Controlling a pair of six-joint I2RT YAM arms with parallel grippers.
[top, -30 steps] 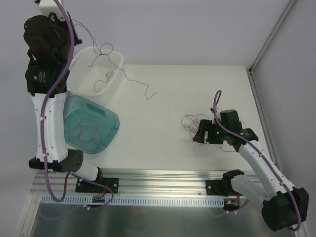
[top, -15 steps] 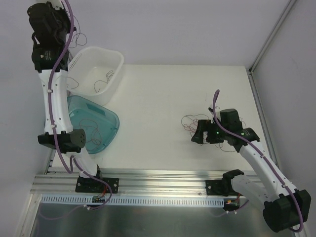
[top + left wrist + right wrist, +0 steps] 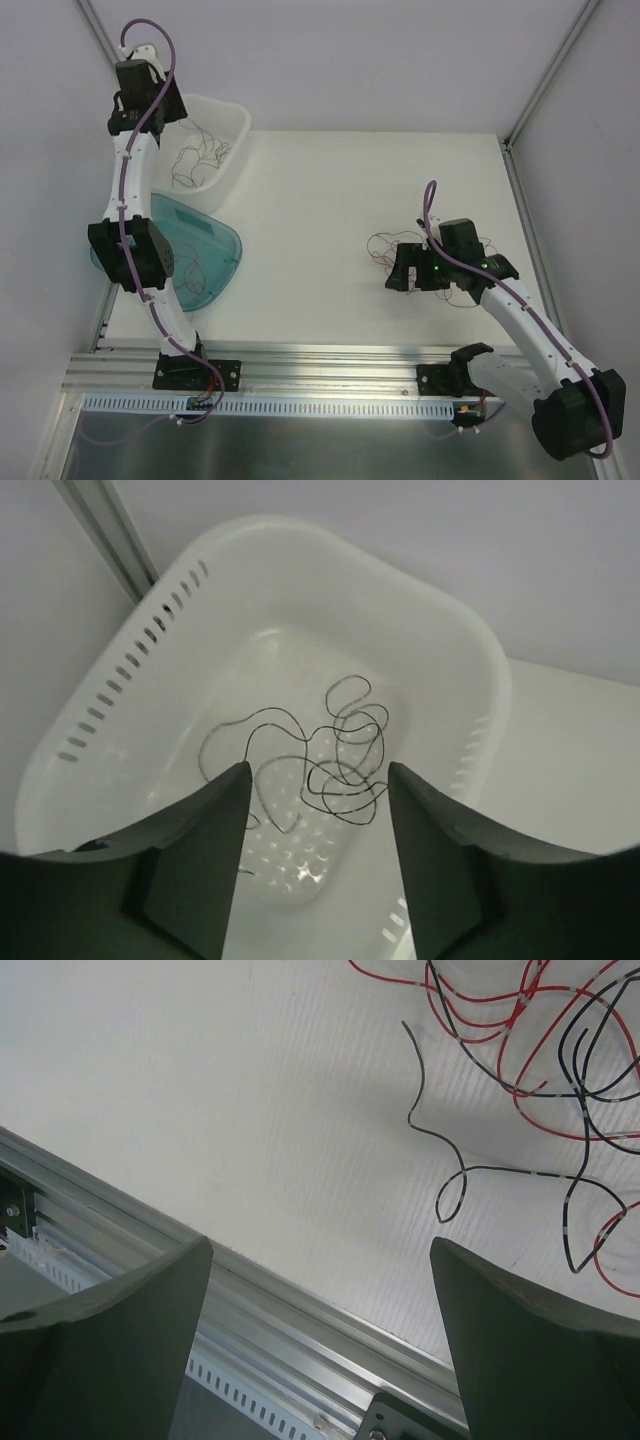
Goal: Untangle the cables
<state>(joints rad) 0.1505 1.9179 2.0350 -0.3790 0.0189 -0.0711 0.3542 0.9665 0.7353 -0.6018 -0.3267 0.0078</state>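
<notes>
- Left pincer spread, empty, over white basket at worktop's 10 o'clock; dark cables lie inside.
- Right pincer spread, empty; red-and-dark tangle at its 1 o'clock.

The top external camera is looking steeply down from above and behind the arm bases, taking in the whole worktop, the white basket at far left and the aluminium rail along the near edge. The left wrist camera is hanging close over the white basket, peering into it between its own dark jaws and sharing the loose cables inside with the top view. The right wrist camera is sitting very near the worktop, looking down across the aluminium rail and sharing the tangled cables with the top view
</notes>
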